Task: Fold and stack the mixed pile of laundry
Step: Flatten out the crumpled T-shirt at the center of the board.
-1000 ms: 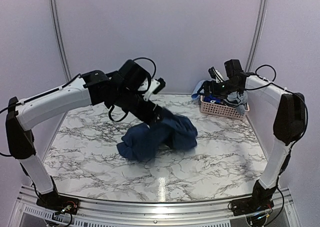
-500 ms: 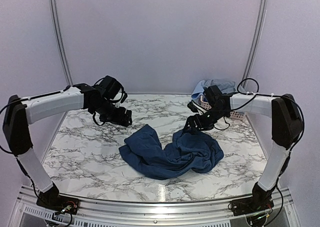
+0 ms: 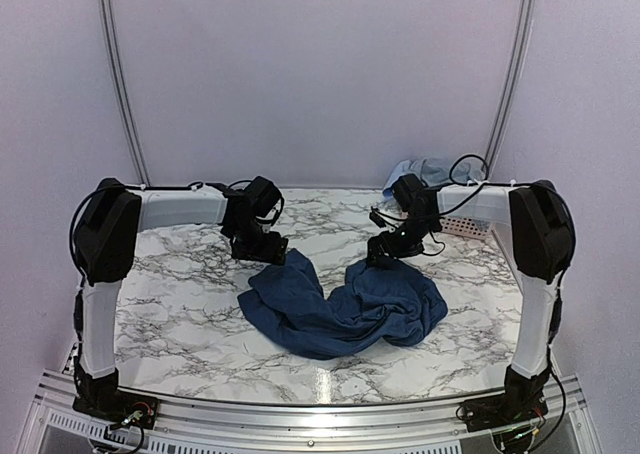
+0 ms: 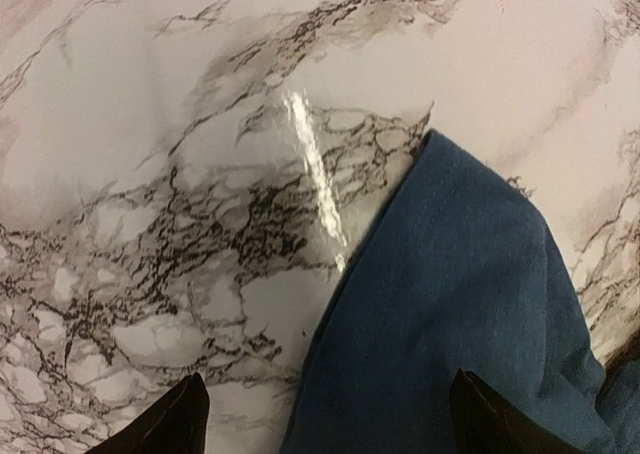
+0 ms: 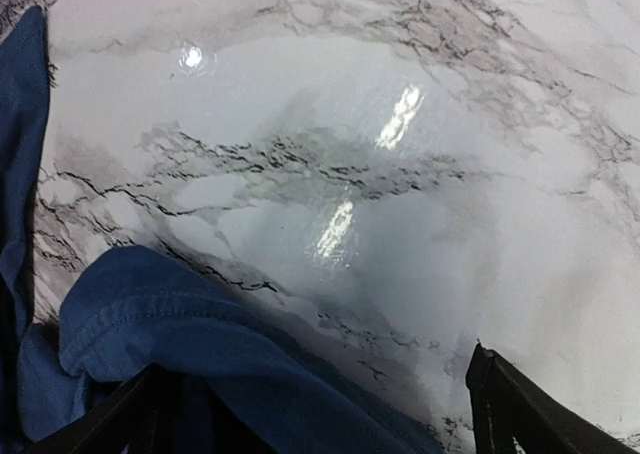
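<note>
A dark navy shirt lies crumpled in the middle of the marble table, two lobes reaching toward the back. My left gripper hangs low over the shirt's far left corner, open. In the left wrist view the navy cloth runs between and beyond the wide-apart fingertips, untouched. My right gripper sits low at the far right corner, open as well. In the right wrist view a hemmed fold of the shirt lies under the left finger. More pale blue laundry sits at the back right.
A pink perforated basket stands at the back right, mostly hidden behind my right arm, with the pale blue garments heaped above it. Bare marble table surrounds the shirt. Grey walls close in the back and sides.
The left gripper let go of the navy shirt, which dropped and spread on the table. Both grippers then came down to the shirt's far corners, the left sliding rightward.
</note>
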`<state>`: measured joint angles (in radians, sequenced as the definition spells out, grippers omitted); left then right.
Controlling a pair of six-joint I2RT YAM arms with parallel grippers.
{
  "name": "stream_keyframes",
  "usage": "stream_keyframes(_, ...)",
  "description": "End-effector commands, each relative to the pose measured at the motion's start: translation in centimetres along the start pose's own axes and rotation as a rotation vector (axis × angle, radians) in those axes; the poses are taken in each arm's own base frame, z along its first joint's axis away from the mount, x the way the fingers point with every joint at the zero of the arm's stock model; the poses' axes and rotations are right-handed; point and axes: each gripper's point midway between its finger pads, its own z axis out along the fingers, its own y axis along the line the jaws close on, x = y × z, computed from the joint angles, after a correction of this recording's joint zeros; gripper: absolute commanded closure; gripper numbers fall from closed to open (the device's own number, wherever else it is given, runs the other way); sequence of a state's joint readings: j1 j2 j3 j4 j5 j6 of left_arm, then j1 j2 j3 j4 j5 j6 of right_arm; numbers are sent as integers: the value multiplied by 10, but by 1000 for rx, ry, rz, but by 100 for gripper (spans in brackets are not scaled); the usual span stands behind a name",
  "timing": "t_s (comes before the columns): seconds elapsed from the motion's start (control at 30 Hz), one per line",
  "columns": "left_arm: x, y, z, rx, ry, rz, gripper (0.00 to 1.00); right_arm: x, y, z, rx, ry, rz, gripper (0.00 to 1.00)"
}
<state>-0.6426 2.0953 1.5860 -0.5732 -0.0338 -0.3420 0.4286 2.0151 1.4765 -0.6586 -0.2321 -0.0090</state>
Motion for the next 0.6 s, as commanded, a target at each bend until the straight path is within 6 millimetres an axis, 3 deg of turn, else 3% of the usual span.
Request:
stream_keyframes(0.0,-19,0,15,-34,-17,0,16,-1,3,9,42,30,-52,3)
stream_keyframes(0.23,-29,-18,45,-14,-5,43,23,-1,1,17,44,35,-37,15)
stream_keyframes(0.4,-15,-30,60,-138,23,235,32,-4,5,11,30,19,-30,23)
stream_keyframes(0.47,-3,-33,62,-149,55,266,42,-5,7,8,20,8,-28,31)
stream_keyframes(0.57,4,-23,55,-143,68,199,72,-6,11,2,5,-3,-27,53)
